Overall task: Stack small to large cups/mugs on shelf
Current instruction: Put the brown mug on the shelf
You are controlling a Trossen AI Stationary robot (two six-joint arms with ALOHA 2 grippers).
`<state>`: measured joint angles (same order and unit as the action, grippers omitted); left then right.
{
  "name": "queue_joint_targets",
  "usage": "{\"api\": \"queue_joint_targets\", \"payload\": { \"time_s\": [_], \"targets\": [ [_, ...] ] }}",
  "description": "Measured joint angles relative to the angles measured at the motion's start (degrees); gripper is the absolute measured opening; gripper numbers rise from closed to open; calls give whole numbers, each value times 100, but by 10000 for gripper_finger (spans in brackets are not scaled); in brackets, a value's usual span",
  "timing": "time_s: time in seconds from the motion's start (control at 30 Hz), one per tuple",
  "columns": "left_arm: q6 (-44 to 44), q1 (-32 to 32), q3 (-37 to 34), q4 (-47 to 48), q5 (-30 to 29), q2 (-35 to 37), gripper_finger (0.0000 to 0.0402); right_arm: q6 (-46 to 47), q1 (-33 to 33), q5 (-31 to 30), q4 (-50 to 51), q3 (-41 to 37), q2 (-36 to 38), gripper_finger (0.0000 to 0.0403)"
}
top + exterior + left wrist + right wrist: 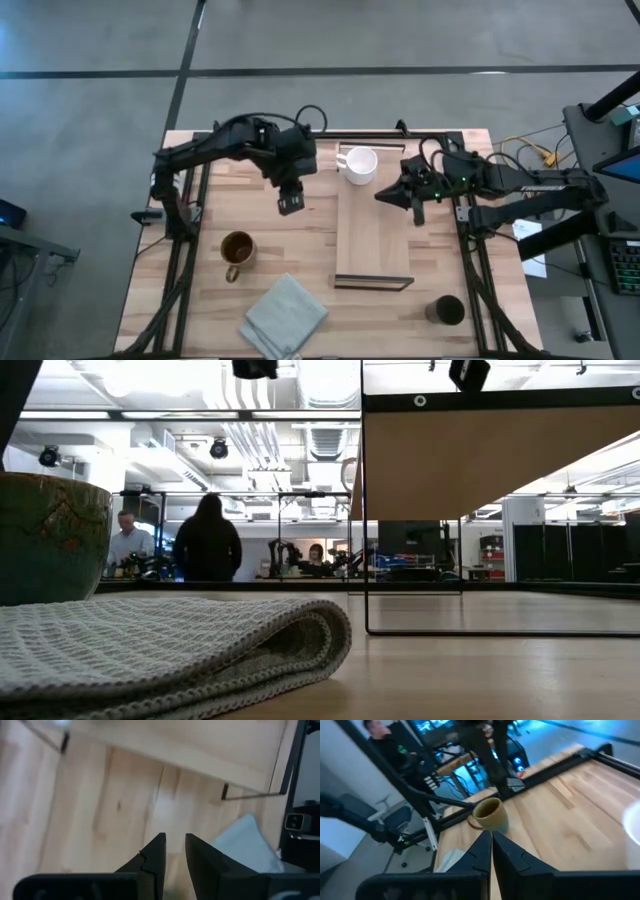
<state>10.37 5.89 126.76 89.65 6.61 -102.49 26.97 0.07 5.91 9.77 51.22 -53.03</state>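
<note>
High view: the table (300,250) carries the shelf (372,240) lying near its centre, dark rim toward 6 o'clock. The white mug (359,165) sits on the shelf's 12 o'clock end. The grey cloth (285,315) lies at 7 o'clock, the brown mug (238,250) at 9 o'clock of the shelf, the dark cup (446,310) at 5 o'clock. The left gripper (290,203) hangs narrowly parted above bare table at 10 o'clock; the right gripper (399,195), fingers closed and empty, sits just beside the white mug.
</note>
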Motion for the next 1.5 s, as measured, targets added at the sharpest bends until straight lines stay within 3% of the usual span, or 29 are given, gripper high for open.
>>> {"api": "queue_joint_targets", "payload": {
  "time_s": [0.33, 0.43, 0.63, 0.87, 1.2, 1.5],
  "targets": [
    [1304, -708, -607, 34, 1, 241, 59, -40, 456, -13, -12, 0, 48, 9],
    [2117, -1027, -846, 38, 15, 394, 59, -42, 590, -113, 20, 0, 115, 9],
    [4158, -1807, -1430, 37, -13, 795, 59, -64, 781, -1001, 440, 2, 173, 9],
    [5705, -2716, -2306, 38, -329, 1017, 59, -48, 786, -1064, 496, 2, 72, 9],
    [6436, -3110, -3855, -266, -420, 1190, 59, 288, 786, -1060, 466, 2, 37, 9],
    [6601, -3100, -5461, -1669, -802, 1845, 59, 756, 815, -1053, 427, 3, 37, 9]
  ]
}}
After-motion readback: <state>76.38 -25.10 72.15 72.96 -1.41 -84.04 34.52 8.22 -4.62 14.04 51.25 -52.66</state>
